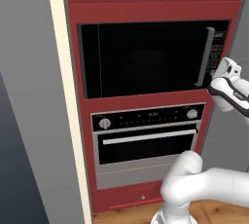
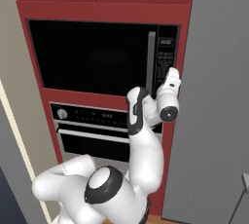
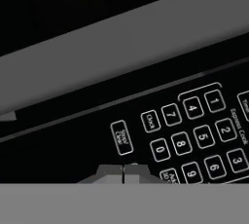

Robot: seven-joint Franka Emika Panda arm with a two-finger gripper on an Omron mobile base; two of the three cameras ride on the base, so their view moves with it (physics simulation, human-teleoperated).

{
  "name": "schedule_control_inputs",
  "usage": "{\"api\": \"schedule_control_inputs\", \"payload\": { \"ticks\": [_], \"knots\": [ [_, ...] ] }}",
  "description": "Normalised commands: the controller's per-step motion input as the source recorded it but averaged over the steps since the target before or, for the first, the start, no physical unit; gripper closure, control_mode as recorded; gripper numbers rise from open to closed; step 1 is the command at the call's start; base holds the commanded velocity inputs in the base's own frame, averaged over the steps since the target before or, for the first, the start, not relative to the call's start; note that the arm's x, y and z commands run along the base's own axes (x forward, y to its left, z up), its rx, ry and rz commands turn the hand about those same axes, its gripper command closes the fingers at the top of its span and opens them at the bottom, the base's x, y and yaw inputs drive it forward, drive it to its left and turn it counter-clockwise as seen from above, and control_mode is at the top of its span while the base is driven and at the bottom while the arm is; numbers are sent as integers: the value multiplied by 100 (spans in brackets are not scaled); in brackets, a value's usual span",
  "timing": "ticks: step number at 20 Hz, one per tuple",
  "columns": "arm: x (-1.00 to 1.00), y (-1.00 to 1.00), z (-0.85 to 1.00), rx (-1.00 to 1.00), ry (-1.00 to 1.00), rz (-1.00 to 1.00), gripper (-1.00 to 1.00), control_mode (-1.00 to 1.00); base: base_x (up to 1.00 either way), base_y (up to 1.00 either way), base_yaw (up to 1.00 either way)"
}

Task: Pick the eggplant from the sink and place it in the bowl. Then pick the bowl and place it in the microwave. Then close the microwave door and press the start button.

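Red cabinet (image 1: 146, 11) surrounds the microwave (image 1: 146, 57), door (image 2: 92, 55) shut; closed fingers (image 3: 123, 172) at the keypad (image 3: 194, 130); judged step: pressing start, needing a short forward push.

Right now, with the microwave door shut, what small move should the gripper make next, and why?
Probably a short push straight ahead onto the keypad. The microwave door looks closed, and the gripper, jaws together, sits right in front of the buttons by the Stop/Clear key. Which key is start I cannot tell.
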Motion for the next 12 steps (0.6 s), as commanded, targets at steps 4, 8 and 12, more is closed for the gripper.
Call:
{"api": "schedule_control_inputs", "payload": {
  "ticks": [4, 8, 12],
  "knots": [
    [17, 2, 0, 0, 2, -3, 100, -100, 0, 0, 0],
    [16, -7, 0, 1, 6, -1, 100, -100, 0, 0, 0],
    [12, -19, 0, 3, 7, 0, 100, -100, 0, 0, 0]
  ]
}}
